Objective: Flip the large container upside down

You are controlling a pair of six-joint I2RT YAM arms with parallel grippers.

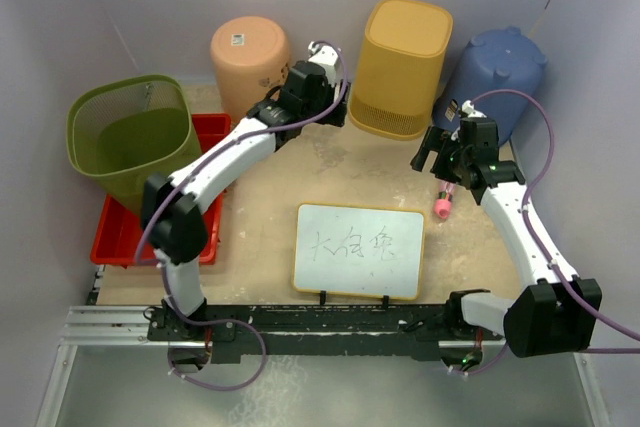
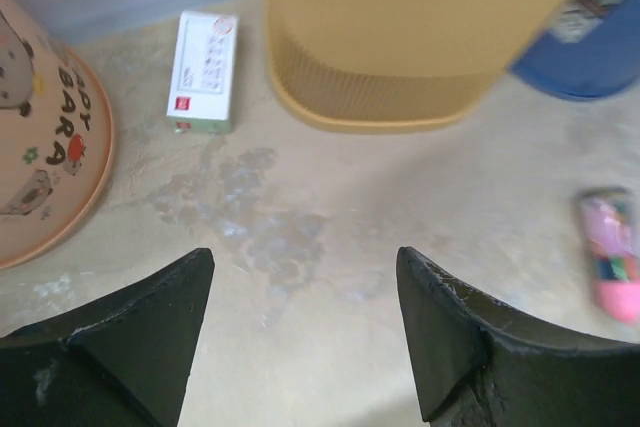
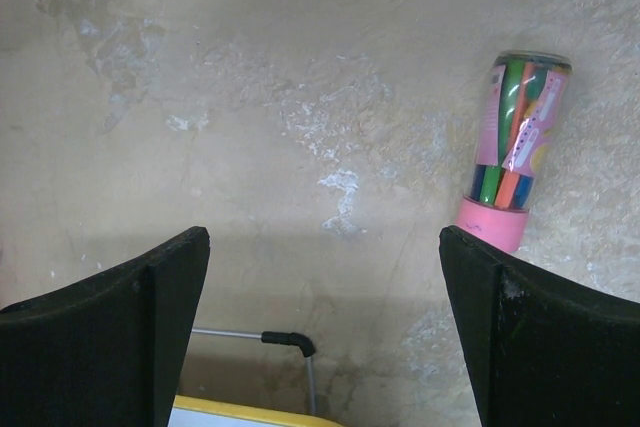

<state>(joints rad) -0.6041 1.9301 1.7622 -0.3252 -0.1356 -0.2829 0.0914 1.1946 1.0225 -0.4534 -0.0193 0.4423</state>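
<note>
A large green mesh container (image 1: 130, 142) stands upright at the far left, mouth up, partly over a red tray (image 1: 115, 237). My left gripper (image 1: 318, 97) hovers between the peach bin (image 1: 250, 57) and the yellow bin (image 1: 402, 67), well right of the green container. In the left wrist view it (image 2: 305, 277) is open and empty over bare table. My right gripper (image 1: 432, 152) is open and empty in front of the blue bin (image 1: 495, 72). It (image 3: 325, 247) also shows in the right wrist view, over bare table.
The peach (image 2: 40, 137), yellow (image 2: 400, 37) and blue (image 2: 590, 37) bins stand upside down along the back. A small white box (image 2: 203, 70) lies between peach and yellow. A pink pen tube (image 1: 444, 199) (image 3: 512, 152) lies by the right gripper. A whiteboard (image 1: 358, 250) stands front centre.
</note>
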